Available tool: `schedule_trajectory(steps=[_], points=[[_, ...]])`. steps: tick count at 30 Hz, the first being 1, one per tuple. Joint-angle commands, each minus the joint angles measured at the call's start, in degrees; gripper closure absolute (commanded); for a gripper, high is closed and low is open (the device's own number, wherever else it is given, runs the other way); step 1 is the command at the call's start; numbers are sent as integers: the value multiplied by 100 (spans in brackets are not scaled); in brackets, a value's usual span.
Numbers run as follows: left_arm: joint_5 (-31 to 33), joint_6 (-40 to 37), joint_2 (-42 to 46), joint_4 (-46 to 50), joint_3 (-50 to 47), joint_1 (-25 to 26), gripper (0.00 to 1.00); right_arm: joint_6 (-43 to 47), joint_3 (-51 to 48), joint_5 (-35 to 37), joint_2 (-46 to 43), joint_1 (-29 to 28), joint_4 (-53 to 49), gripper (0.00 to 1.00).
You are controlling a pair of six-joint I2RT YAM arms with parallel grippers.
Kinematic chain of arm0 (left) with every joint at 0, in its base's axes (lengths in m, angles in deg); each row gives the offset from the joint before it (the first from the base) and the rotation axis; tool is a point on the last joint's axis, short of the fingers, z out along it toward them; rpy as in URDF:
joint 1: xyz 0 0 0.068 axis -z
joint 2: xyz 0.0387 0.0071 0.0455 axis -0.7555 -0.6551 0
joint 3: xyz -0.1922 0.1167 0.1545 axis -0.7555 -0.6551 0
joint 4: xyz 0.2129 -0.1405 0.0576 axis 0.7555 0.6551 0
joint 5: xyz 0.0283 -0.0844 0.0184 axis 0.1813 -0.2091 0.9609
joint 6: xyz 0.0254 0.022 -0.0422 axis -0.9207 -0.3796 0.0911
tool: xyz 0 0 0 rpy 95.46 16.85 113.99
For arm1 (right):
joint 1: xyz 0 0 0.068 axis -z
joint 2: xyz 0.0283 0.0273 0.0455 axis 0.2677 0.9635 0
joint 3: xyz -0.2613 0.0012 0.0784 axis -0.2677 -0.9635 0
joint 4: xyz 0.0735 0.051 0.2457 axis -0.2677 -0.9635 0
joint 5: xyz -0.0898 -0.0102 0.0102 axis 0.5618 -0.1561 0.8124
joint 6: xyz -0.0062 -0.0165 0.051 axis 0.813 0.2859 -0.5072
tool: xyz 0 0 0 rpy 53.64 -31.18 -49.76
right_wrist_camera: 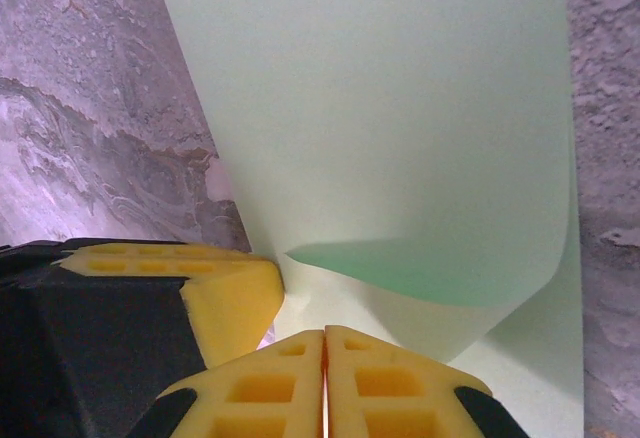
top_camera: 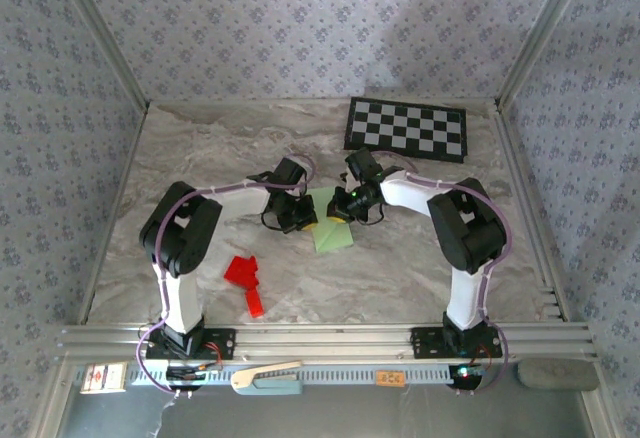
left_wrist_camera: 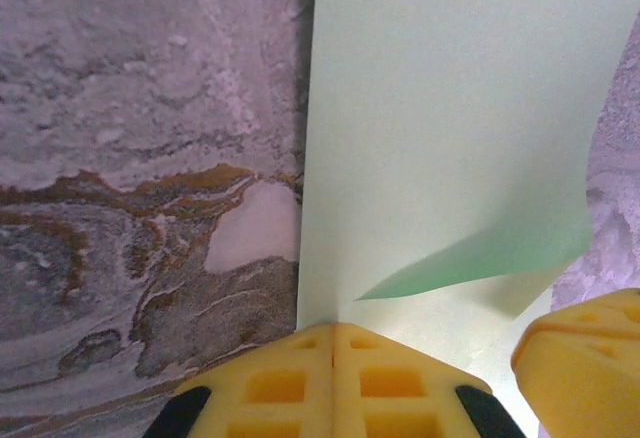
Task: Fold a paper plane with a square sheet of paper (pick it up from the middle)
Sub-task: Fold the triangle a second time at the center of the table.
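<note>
Left gripper [left_wrist_camera: 333, 333], closed, with the right gripper [right_wrist_camera: 325, 336] slightly open nearby, pins the square sheet of paper [top_camera: 335, 236] to the counter [top_camera: 200, 148], probably steadying the fold.

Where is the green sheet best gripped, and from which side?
Probably at the curled-up far edge of the square sheet of paper, coming down from above. That edge stands off the table, so a gripper can close across it; elsewhere it lies flat. The left gripper is shut there and the right gripper slightly open.
</note>
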Motion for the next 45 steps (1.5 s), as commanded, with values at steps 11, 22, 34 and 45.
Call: schedule_trajectory(steps=[11,22,34,45], points=[[30,-265,-238,315,275,35,97,101,-63,173,246,0,-155,90],[64,-221,-147,285,386,32,94,12,-327,221,214,66,-12,90],[-201,86,704,-237,-4,57,83,-48,-381,389,293,71,-94,90],[-495,389,950,-496,-415,428,79,-88,-381,492,388,49,-195,90]])
